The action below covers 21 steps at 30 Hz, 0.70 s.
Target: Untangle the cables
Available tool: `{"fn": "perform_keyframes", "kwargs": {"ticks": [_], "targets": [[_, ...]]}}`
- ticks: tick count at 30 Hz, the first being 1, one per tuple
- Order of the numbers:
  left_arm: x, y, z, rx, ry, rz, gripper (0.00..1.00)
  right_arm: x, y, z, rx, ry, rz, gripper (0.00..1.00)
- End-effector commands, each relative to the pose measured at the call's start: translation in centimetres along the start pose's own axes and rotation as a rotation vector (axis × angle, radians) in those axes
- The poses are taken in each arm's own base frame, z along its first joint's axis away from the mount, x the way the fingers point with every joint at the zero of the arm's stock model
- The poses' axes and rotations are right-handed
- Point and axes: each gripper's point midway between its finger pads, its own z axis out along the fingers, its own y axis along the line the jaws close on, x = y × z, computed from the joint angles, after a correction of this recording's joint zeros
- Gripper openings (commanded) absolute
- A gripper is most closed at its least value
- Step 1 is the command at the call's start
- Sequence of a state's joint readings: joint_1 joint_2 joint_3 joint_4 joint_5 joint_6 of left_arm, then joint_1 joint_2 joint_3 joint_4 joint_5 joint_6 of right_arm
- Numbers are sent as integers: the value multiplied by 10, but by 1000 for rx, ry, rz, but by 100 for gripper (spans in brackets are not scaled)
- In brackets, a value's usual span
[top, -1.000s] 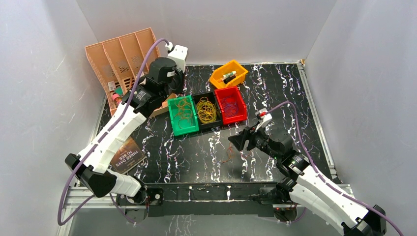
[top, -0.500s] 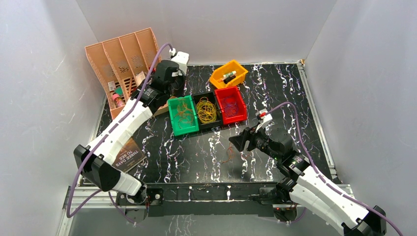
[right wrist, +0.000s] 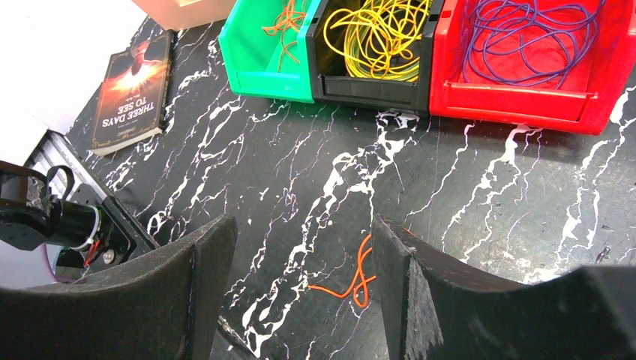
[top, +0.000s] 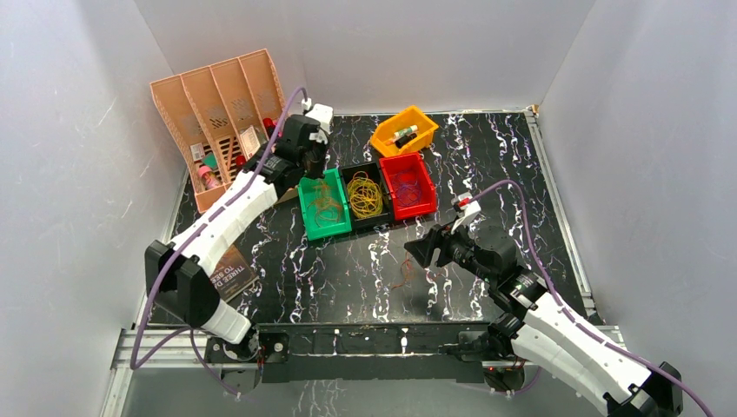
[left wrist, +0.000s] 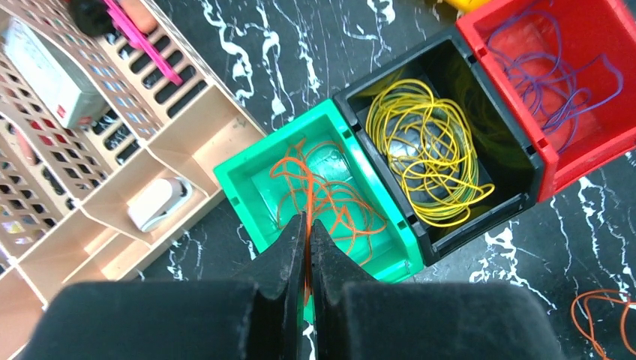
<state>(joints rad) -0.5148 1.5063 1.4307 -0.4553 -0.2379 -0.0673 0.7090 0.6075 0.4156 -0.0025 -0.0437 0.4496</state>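
Orange cable loops lie in a green bin. Yellow cable loops fill the black bin beside it. Thin purple wire loops lie in the red bin. My left gripper is shut on a strand of orange cable above the green bin. A loose orange cable lies on the table. My right gripper is open above it, the cable close to the right finger.
A tan file organizer with small items stands at the back left. A yellow bin sits behind the red one. A book lies at the front left. White walls enclose the table.
My left arm has reached farther out and lowered its gripper toward the green bin. The right arm has not moved.
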Motion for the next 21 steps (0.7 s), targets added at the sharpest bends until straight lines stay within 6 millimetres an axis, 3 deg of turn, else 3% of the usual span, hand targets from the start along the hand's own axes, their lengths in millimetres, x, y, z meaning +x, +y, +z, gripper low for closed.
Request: {"fn": "perform_keyframes", "kwargs": {"ticks": [1, 21], "targets": [[12, -4, 10, 21, 17, -17, 0, -11, 5, 2, -13, -36, 6, 75], [83, -14, 61, 74, 166, -98, 0, -7, 1, -1, 13, -16, 16, 75]]}}
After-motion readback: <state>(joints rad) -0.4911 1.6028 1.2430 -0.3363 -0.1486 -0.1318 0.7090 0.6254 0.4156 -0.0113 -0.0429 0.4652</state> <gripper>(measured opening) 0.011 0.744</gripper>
